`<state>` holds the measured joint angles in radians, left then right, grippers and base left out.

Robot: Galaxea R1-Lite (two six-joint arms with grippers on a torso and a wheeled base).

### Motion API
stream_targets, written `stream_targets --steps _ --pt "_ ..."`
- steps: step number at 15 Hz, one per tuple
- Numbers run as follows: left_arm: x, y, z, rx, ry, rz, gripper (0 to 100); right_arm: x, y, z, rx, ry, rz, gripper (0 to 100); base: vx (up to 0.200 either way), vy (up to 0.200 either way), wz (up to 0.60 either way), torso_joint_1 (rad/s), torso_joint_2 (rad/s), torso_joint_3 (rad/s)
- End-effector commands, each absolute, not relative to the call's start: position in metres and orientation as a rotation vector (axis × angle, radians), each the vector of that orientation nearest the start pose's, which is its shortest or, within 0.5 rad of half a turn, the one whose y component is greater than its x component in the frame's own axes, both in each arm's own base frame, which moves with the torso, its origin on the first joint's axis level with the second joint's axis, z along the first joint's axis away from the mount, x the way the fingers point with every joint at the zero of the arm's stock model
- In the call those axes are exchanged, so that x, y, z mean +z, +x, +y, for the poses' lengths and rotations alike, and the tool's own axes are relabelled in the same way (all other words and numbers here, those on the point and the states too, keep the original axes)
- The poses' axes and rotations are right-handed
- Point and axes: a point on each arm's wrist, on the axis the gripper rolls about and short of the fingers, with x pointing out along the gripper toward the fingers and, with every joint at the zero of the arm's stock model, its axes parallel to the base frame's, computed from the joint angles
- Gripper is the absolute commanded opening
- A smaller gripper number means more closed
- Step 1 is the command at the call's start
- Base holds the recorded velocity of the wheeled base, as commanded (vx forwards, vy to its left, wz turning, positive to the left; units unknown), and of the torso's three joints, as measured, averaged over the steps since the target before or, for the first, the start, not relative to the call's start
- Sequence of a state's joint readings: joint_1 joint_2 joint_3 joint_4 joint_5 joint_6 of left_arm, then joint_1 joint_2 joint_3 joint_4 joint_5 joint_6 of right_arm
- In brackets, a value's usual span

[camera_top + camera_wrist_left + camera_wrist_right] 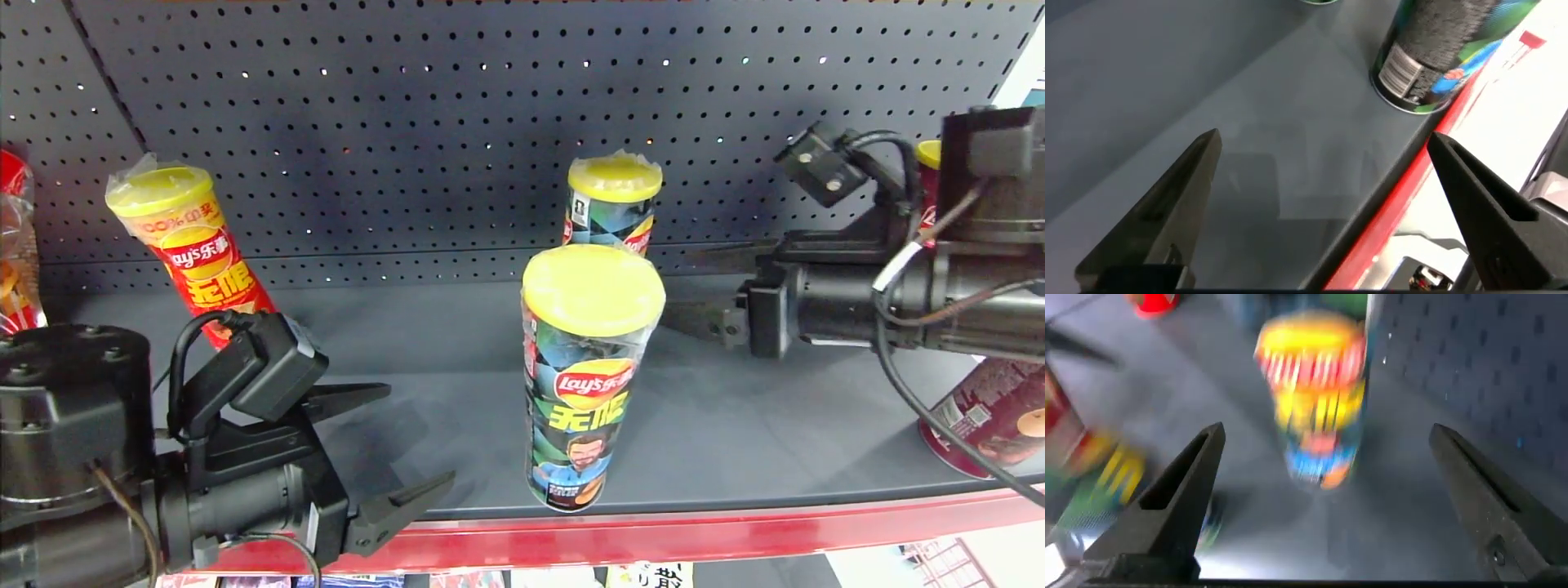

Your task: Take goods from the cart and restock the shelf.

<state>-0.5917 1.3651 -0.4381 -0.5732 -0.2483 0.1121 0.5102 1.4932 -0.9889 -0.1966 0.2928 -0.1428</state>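
Two green-and-blue chip cans with yellow lids stand upright on the grey shelf [718,425]. The front can [589,384] is near the shelf's red lip, and the back can [612,204] is by the pegboard. My left gripper [418,437] is open and empty, low at the shelf's front edge, left of the front can. The left wrist view has that can's base [1414,77] beyond the open left gripper [1323,151]. My right gripper [678,284] is open to the right of the cans. In the right wrist view the right gripper [1327,433] faces the blurred back can [1319,400].
A red chip can [194,257] stands upright on the shelf at the left, with a snack bag [12,245] at the far left edge. A maroon can [992,416] stands at the right under my right arm. The shelf's red lip [653,535] runs along the front.
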Motion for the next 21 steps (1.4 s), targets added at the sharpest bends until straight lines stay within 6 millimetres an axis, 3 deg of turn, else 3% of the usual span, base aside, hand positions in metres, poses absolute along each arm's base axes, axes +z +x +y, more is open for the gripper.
stream_targets --steps 1,2,4,8,12,21 --pt "0.158 0.173 -0.124 -0.858 0.176 0.346 100 0.256 0.183 0.107 0.800 -0.162 0.205 100 0.000 0.000 0.00 0.000 0.00 0.000" --pt "0.158 0.175 -0.126 -0.863 0.176 0.345 100 0.256 0.177 0.104 0.803 -0.161 0.199 100 0.000 0.000 0.00 0.000 0.00 0.000" --pt "0.155 0.178 -0.136 -0.916 0.182 0.364 100 0.249 0.145 0.088 0.817 -0.159 0.178 100 0.000 0.000 0.00 0.000 0.00 0.000" --pt "0.146 0.189 -0.146 -0.930 0.214 0.388 100 0.243 0.123 0.076 0.820 -0.133 0.164 100 0.000 0.000 0.00 0.000 0.00 0.000" --pt "0.147 0.205 -0.160 -0.934 0.216 0.383 100 0.242 0.115 0.071 0.810 -0.114 0.154 100 0.000 0.000 0.00 0.000 0.00 0.000" --pt "0.146 0.215 -0.170 -0.939 0.218 0.381 100 0.241 0.114 0.070 0.804 -0.109 0.163 100 0.000 0.000 0.00 0.000 0.00 0.000"
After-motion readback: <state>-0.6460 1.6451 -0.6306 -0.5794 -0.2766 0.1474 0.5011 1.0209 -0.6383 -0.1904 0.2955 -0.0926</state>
